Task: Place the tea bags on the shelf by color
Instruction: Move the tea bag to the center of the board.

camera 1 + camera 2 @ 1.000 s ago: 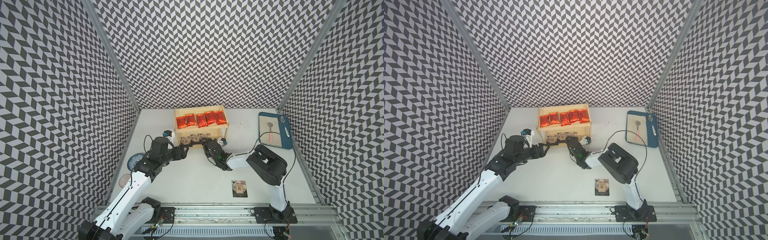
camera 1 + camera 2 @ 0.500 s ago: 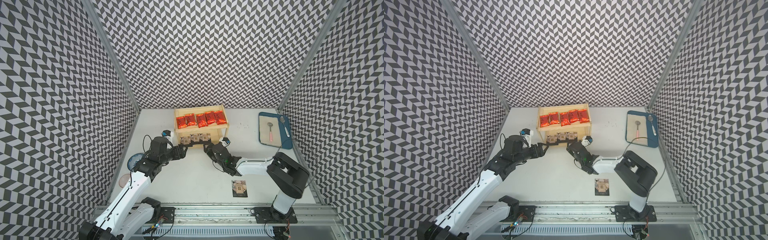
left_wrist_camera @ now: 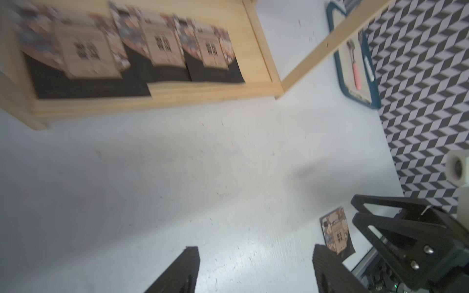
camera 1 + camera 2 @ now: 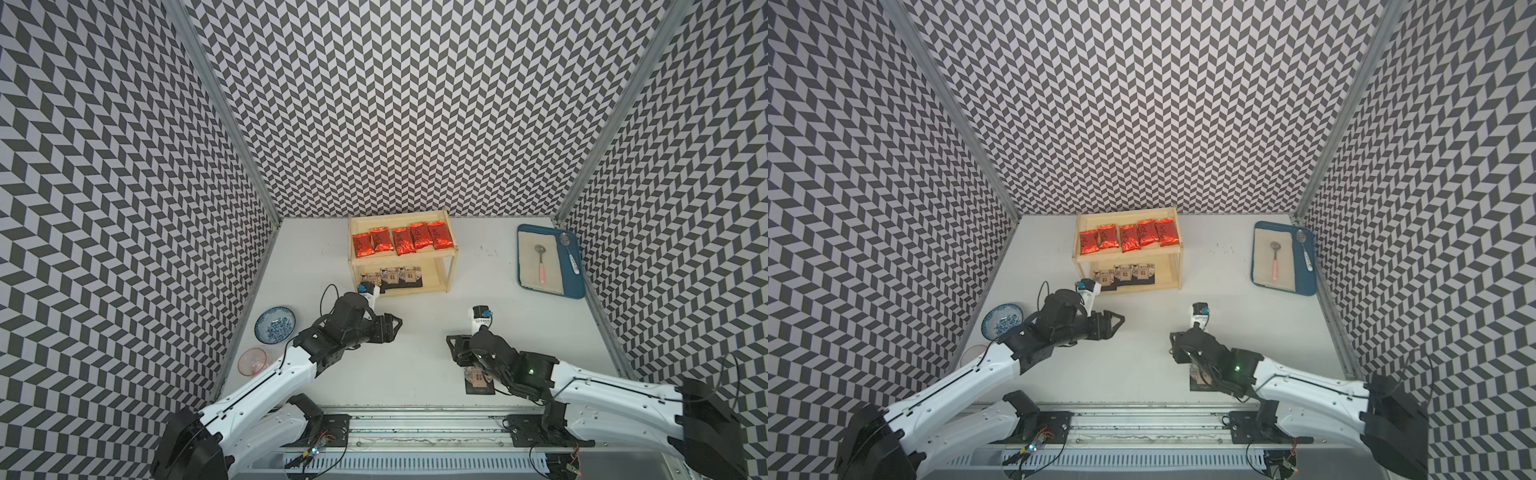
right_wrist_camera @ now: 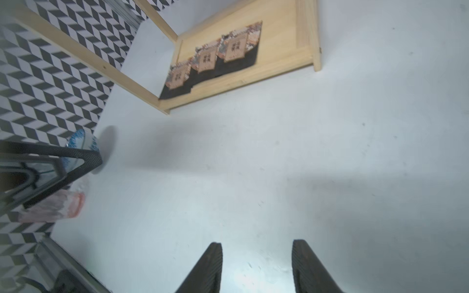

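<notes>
Black packet [image 4: 477,379] lies flat just on the near side of right gripper [image 4: 452,350], partly under its wrist. Its jaws stand apart, empty; left gripper [image 4: 394,328] likewise.

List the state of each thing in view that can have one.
Shelf: upright on the table.
Red tea bags: five, flat on its top board.
Black tea bags: three, flat on its lower board.
Fourth black tea bag: flat on the table, not held.
Left end effector: open, empty.
Right end effector: open, empty.
</notes>
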{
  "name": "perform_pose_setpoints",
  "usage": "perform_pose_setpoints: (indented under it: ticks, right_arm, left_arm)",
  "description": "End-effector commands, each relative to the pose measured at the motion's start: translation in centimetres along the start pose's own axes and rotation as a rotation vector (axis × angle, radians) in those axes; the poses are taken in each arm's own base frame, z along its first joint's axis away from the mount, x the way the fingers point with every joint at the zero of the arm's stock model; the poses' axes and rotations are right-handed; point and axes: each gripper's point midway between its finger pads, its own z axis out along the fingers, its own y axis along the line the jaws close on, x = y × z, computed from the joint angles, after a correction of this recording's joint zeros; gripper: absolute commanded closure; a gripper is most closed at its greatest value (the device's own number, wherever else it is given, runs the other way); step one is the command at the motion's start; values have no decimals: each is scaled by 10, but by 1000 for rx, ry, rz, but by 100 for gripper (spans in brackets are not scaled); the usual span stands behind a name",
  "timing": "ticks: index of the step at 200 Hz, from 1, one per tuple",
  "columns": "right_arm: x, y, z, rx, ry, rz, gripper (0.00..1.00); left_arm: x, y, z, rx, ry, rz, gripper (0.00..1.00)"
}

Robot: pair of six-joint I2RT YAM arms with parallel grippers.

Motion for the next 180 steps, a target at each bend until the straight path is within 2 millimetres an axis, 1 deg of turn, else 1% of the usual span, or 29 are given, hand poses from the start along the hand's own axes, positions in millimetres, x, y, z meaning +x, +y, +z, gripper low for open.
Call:
perform_pose_setpoints:
  ticks: [1,27,36,39,49,66,83,116,137,171,177,180]
  right_arm:
    - [20,-23,-15,7,47,-3,47]
    - [35,-38,-20,-24,48,89,46]
    - [36,-37,-21,-41,48,117,46]
    - [47,-47,-18,-22,66,115,46]
    - [55,-51,-16,-27,84,127,46]
    - [67,-55,-12,-32,121,141,48]
    - [74,-61,-12,-1,145,157,49]
    - [68,-69,-19,45,121,166,49]
    - [67,-71,-22,56,119,173,49]
    - [66,-69,-26,74,145,143,55]
    - [68,-74,-26,97,156,126,56]
    - [61,-67,-29,89,147,126,56]
  left_arm:
    - [-7,-26,6,84,-27,19,24]
    - [-1,-33,12,137,-12,32,22]
    - [1,-35,12,150,-7,33,22]
    - [1,-35,12,154,-7,34,22]
    - [1,-37,11,163,-8,38,22]
    - [3,-33,12,155,-9,44,21]
    - [5,-28,14,133,-2,49,21]
    - [10,-24,17,120,13,48,21]
    - [8,-21,16,110,6,46,21]
    - [7,-18,15,103,-2,42,21]
    - [7,-17,15,98,-3,40,20]
    - [8,-15,15,90,0,38,21]
